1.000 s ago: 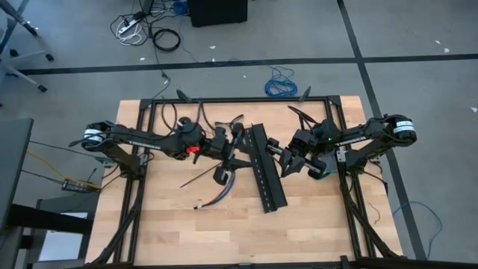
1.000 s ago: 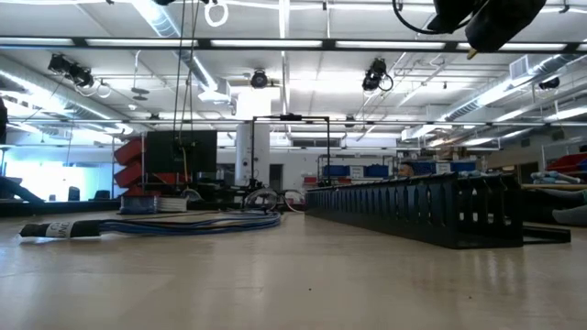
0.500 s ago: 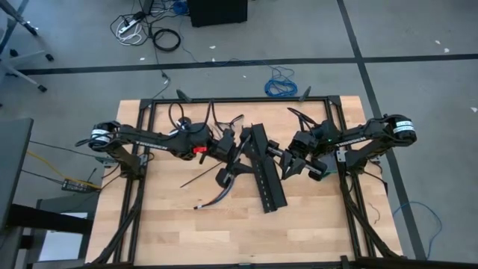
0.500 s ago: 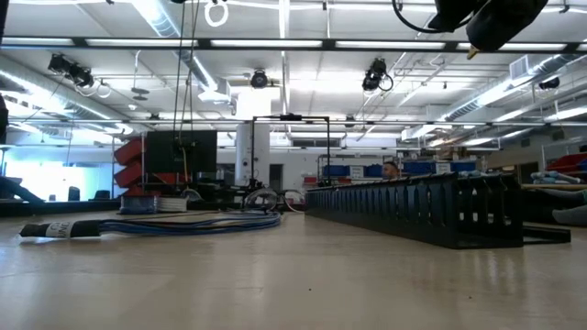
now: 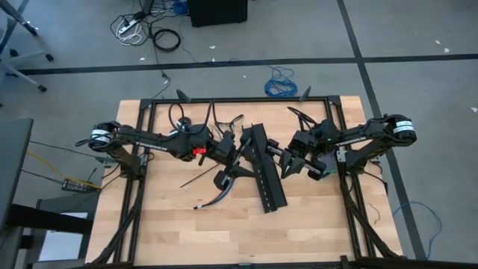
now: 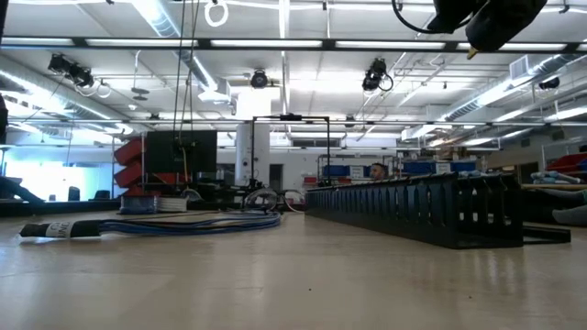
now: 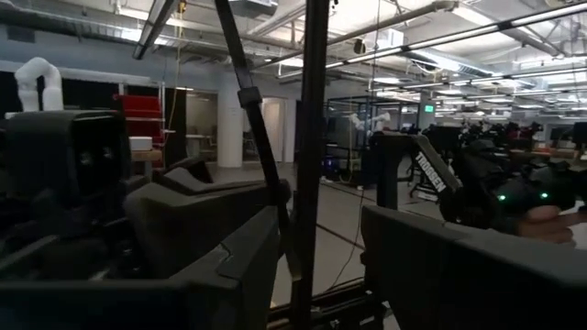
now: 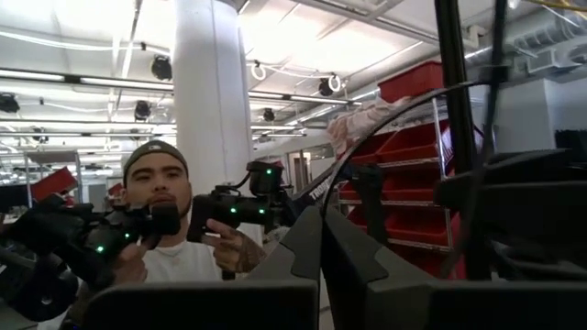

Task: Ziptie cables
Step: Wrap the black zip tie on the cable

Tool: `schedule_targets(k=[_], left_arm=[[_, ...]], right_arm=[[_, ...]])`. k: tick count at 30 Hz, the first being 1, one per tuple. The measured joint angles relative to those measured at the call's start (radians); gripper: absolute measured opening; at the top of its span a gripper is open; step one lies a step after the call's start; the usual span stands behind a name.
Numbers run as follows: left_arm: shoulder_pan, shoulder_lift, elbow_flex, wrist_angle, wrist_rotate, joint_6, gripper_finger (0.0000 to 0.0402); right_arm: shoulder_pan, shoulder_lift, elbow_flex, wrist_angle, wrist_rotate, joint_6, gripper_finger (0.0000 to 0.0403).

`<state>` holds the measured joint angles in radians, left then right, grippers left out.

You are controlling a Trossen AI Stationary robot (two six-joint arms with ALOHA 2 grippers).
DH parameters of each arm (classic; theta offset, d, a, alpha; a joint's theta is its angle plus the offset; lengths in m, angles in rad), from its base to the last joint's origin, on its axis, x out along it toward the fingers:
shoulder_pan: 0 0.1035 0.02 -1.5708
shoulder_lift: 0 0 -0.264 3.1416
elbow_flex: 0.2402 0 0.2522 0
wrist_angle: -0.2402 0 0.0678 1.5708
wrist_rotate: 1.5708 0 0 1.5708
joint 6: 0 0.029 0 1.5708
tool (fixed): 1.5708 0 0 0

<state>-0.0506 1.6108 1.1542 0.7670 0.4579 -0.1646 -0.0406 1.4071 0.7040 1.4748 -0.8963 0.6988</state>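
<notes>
The cables (image 5: 218,190) lie curved on the wooden table near its middle, and in the low view the cables (image 6: 193,223) rest flat. One thin black ziptie (image 5: 202,177) lies beside them. Both grippers hang high over the table's middle. My left gripper (image 5: 233,148) has one black ziptie (image 7: 312,119) in the gap between its half-closed fingers (image 7: 229,266). My right gripper (image 5: 286,163) faces it with its fingers shut, and a thin black ziptie end (image 8: 394,128) arcs out of them. My left gripper has one ziptie running through its finger gap, close to one finger (image 7: 266,257). The ziptie (image 7: 252,110) slants and carries a small block. The fingers come level from the table's left. The place of contact is hidden below the fingers. The strip is clear of the table. My right gripper pinches a thin ziptie end (image 8: 323,209) at the tips of its shut fingers. It comes slanting upward from the table's right. The strip arcs away toward the small block on the ziptie at the other gripper. It is clear of the table.
A wide black perforated strip (image 5: 267,175) lies slantwise between the arms and shows long and low (image 6: 413,211) in the low view. A blue coiled cable (image 5: 280,84) lies on the floor beyond the far edge. A person (image 8: 156,183) shows behind, hands on handles with green lights.
My left arm has reached a little toward the table's near edge and its wrist has turned slightly, with the ziptie still between its fingers. My right gripper has kept still. The cables on the table have not moved.
</notes>
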Motion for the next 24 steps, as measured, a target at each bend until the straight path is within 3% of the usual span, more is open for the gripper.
schedule_targets(k=[11,24], left_arm=[[0.007,0.0,0.0,-0.007,-0.09,0.003,0.0152],[-0.006,0.0,0.0,-0.01,-0.04,0.0,0.0152]], right_arm=[[0.036,0.0,0.0,-0.004,0.007,-0.02,0.0],[0.042,0.0,0.0,-0.033,0.005,-0.053,0.0]])
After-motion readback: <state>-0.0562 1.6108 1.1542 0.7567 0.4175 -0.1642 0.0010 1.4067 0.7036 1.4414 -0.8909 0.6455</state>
